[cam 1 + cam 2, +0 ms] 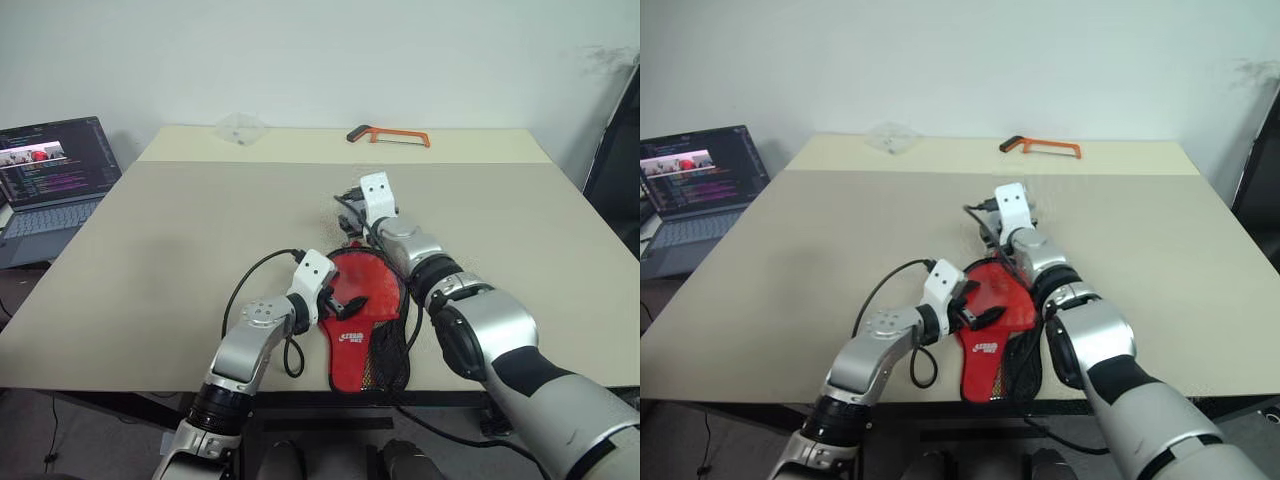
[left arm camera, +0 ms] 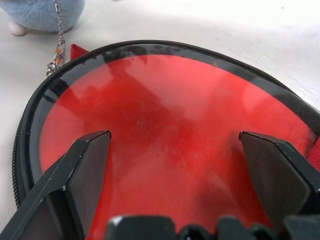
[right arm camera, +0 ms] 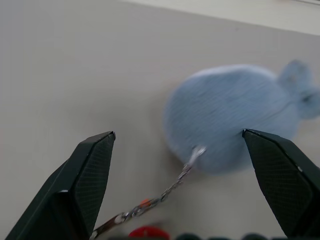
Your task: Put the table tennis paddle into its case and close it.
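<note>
I take the case (image 1: 362,325) as my landmark. It lies flat on the table (image 1: 180,250), close to the near edge, with its clear window upward and its narrow handle end toward that edge. Through the window I see a red round surface that fills the case; I believe it is the table tennis paddle (image 2: 170,130), but its handle I cannot make out.

My left gripper (image 2: 175,165) is low over the round part of the case. Its jaws stand wide apart, one on each side of the red window, and they hold nothing.

My right gripper (image 3: 180,175) is just past the far end of the case, also with jaws wide apart and empty. Between its fingers (image 3: 87,175) I see a small light-blue plush charm (image 3: 230,117) lying on the table, and a thin metal chain (image 3: 160,197) runs from it back toward the case.

Far beyond the case, near the far table edge, lies an orange hacksaw (image 1: 390,135). A laptop (image 1: 50,180) stands off the table, well to the left of the case.
</note>
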